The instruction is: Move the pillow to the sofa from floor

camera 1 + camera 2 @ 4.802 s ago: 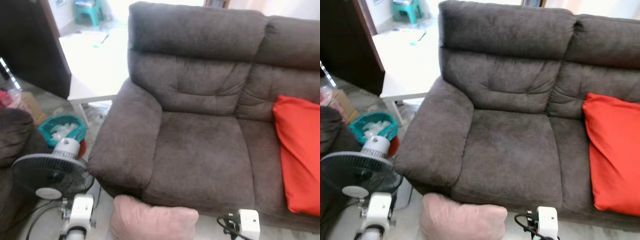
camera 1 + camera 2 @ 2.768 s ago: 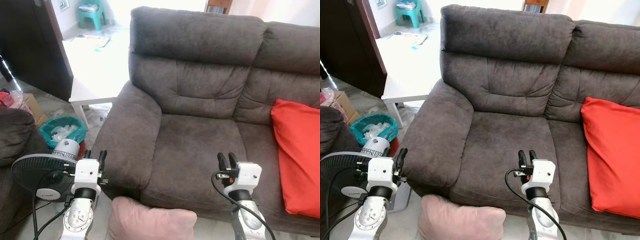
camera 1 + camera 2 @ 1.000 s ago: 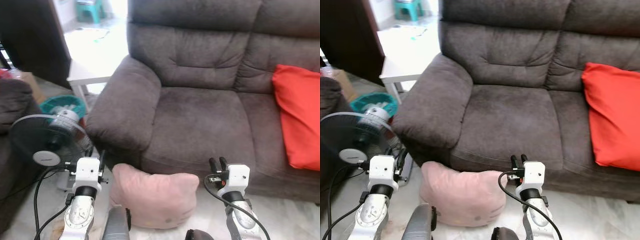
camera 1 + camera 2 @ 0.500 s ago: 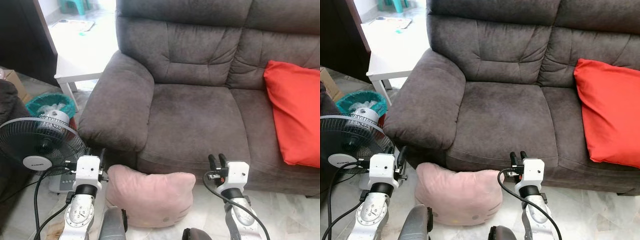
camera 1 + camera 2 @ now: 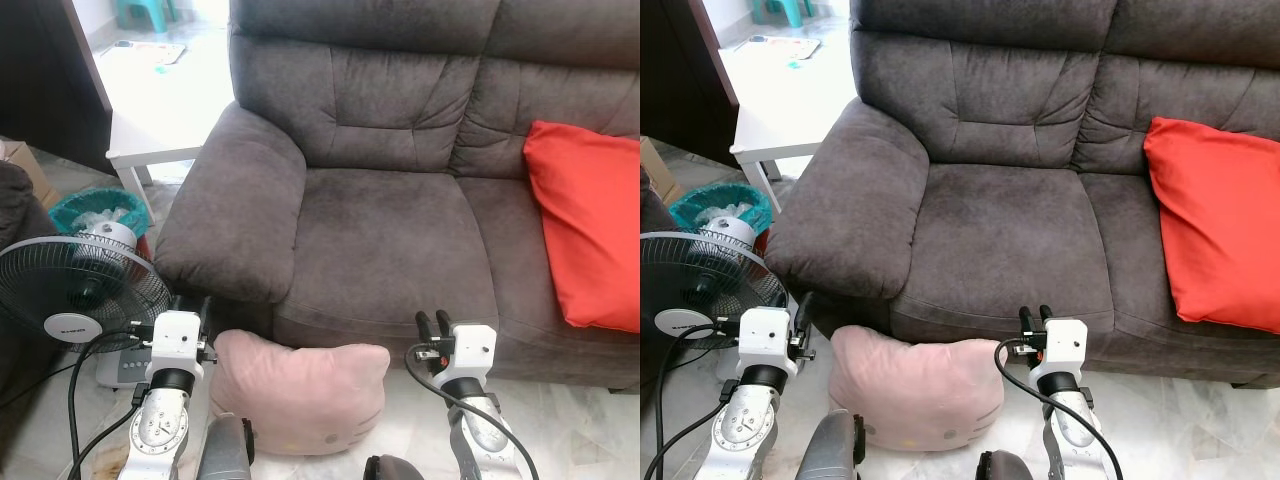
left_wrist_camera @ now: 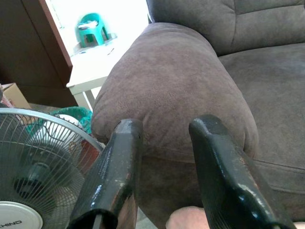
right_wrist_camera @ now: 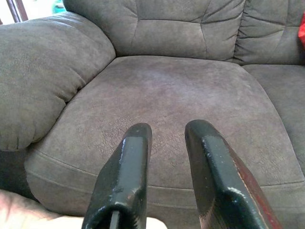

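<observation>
1. Soft pink plush pillow [image 5: 300, 392] lies on the pale tiled floor [image 5: 580, 430], touching the front of the dark grey-brown fabric sofa [image 5: 390, 240].
2. My left end effector [image 5: 191, 312] is beside the pillow, fingers apart, empty.
3. My right end effector [image 5: 434, 324] is at the seat front, fingers apart, empty.

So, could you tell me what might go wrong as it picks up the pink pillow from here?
The left gripper hangs close to the standing fan and its cable; widening that arm might snag them. The pink pillow is tucked against the sofa base and is wide and soft, so the right gripper and the left could pinch only fabric and lose it.
</observation>
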Available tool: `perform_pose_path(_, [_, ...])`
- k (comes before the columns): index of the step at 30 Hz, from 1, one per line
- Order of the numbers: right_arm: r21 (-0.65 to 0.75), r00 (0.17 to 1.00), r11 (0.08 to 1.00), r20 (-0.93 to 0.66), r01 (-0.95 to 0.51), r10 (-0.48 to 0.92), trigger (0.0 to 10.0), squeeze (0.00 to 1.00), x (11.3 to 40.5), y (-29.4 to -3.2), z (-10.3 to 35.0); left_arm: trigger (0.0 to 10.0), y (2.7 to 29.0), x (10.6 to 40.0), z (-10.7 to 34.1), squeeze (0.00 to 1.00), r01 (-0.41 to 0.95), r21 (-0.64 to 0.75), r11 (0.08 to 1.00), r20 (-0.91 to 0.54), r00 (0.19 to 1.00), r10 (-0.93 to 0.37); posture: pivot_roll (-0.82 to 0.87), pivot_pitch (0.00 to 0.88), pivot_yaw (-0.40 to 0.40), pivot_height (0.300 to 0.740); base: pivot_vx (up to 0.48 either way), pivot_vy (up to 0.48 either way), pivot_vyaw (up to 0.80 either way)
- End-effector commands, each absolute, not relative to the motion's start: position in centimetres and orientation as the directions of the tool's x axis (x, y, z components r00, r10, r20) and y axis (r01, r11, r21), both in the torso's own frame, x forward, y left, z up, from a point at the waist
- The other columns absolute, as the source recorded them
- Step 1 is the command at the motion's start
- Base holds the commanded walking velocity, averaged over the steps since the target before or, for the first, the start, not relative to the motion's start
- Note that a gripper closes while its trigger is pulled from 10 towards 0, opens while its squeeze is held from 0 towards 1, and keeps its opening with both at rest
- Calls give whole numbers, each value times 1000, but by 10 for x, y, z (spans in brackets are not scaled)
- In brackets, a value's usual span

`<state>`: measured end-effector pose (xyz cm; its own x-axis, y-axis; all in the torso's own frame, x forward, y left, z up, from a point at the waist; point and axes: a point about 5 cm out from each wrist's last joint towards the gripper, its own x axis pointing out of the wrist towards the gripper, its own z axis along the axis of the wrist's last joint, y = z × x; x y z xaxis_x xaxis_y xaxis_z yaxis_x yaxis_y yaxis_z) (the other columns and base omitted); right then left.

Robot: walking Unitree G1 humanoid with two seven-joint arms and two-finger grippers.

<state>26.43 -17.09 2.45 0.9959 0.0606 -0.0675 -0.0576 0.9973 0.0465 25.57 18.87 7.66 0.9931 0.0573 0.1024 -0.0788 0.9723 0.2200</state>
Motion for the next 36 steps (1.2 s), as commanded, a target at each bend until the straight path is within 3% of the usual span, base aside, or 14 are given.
perform_pose_path(1, [48,995,998,-80,-52,55,10000,0,263,-173,22,10000,186,257,79,0,-72,225,972,111,993,47,113,71,-76,582,0,0,0])
perform_pose_path(10, [47,995,997,-85,-56,60,10000,0,264,-173,21,10000,186,257,79,0,-72,224,972,110,993,48,113,71,-76,529,0,0,0])
perform_pose_path(36, [34,991,995,-97,-90,93,10000,0,263,-170,18,10000,187,258,75,0,-81,221,972,88,994,63,116,72,-77,529,0,0,0])
